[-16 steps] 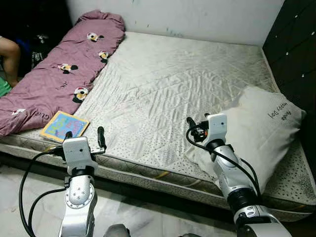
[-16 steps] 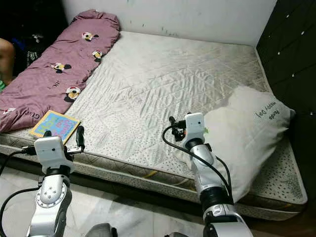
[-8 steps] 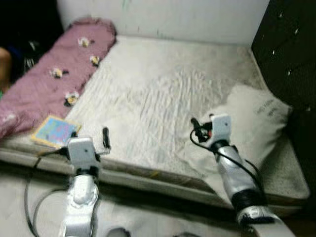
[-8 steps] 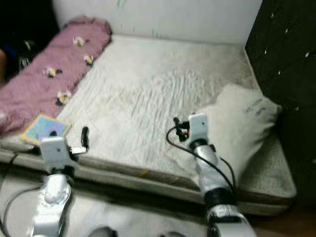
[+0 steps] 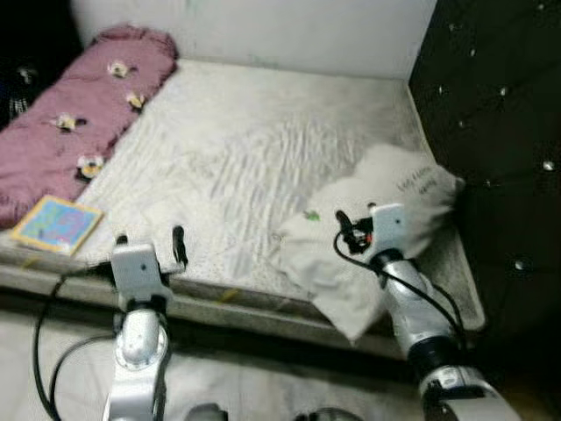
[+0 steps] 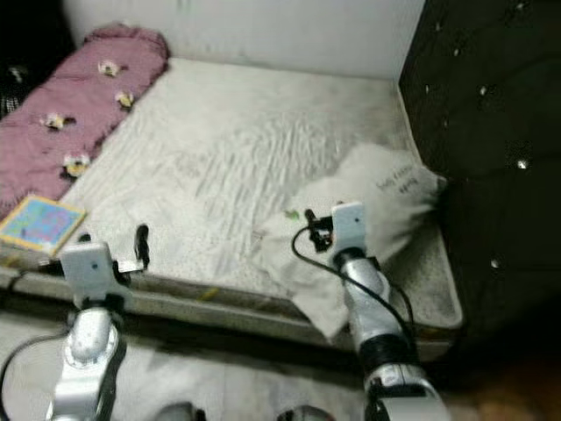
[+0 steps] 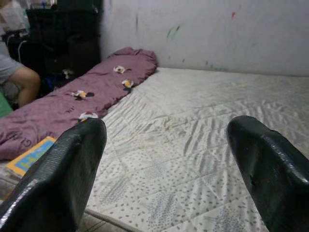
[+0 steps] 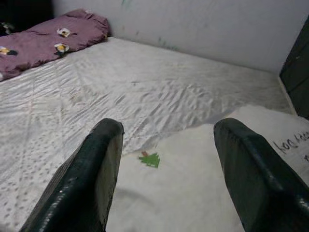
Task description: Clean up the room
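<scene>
A white pillow (image 5: 364,224) with dark writing lies crumpled at the right end of the mattress (image 5: 254,140), by its front edge. My right gripper (image 5: 354,221) hovers open just above it; in the right wrist view the pillow (image 8: 193,193) and its small green mark (image 8: 150,159) lie between the fingers (image 8: 91,179). My left gripper (image 5: 150,241) is open above the mattress's front edge, empty. A colourful book (image 5: 54,224) lies on the left front corner. A purple blanket (image 5: 83,110) stretches along the left side.
A dark padded wall (image 5: 495,132) rises right of the bed and a pale wall (image 5: 263,31) stands behind it. Light floor (image 5: 53,351) runs along the front edge. A person's bent leg (image 7: 21,82) shows beside the blanket in the left wrist view.
The whole picture has shifted left, so the camera has turned or stepped right. My right gripper now stands over the pillow rather than beside it. Both grippers stay open.
</scene>
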`<state>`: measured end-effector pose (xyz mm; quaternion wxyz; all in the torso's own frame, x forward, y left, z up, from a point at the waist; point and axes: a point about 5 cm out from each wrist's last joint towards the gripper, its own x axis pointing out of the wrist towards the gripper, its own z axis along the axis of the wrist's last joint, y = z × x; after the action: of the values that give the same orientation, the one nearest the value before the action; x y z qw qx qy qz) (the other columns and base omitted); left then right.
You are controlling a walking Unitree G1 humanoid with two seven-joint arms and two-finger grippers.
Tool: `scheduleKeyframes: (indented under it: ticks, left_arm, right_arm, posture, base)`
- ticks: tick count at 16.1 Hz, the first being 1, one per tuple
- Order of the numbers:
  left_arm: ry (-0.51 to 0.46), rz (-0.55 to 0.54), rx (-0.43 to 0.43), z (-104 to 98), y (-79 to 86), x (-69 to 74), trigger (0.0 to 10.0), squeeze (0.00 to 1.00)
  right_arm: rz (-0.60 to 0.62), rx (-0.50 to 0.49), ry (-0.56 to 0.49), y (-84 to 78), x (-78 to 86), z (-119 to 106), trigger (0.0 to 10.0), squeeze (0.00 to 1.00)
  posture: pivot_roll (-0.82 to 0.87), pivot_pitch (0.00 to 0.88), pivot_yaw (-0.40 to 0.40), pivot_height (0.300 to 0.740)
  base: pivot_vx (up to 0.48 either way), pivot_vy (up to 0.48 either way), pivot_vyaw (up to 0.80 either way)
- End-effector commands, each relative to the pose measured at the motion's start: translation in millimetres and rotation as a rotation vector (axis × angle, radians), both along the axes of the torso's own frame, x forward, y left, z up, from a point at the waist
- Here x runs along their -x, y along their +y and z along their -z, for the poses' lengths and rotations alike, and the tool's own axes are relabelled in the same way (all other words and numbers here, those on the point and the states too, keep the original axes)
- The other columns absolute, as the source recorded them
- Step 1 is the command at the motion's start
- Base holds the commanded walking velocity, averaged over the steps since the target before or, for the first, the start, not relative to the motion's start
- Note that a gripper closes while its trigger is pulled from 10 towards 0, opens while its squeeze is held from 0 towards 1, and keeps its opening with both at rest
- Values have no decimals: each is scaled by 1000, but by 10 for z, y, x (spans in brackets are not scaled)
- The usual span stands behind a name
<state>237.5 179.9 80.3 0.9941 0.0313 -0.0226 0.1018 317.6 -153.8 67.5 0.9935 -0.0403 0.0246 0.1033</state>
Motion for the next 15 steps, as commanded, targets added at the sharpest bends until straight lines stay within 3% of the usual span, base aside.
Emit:
scheduleKeyframes:
  ticks: [1, 4, 6, 9, 15]
  left_arm:
    - [-25, 11, -6, -60, 4, -12, 10000, 0]
    - [-1, 20, 3, 2, -19, 53, 10000, 0]
    - [-9, 25, 3, -27, -28, 11, 10000, 0]
    - [-11, 25, 4, -32, -30, -6, 10000, 0]
    - [41, -9, 10, 75, -51, 27, 10000, 0]
  right_arm:
    - [-14, 13, -36, 29, -22, -86, 10000, 0]
    - [-1, 19, -21, -16, 49, -14, 10000, 0]
    - [3, 16, -22, -8, 31, -29, 10000, 0]
    - [6, 19, -28, -19, -11, -67, 10000, 0]
    - [17, 14, -18, -18, -5, -43, 10000, 0]
  posture:
    - [20, 0, -11, 740]
    - [18, 0, -3, 740]
    - [17, 0, -5, 740]
    - [19, 0, -8, 740]
    - [17, 0, -3, 740]
  base:
    - [0, 0, 0]
    - [266, 0, -727]
    - [268, 0, -522]
    - [271, 0, 0]
    - [0, 0, -133]
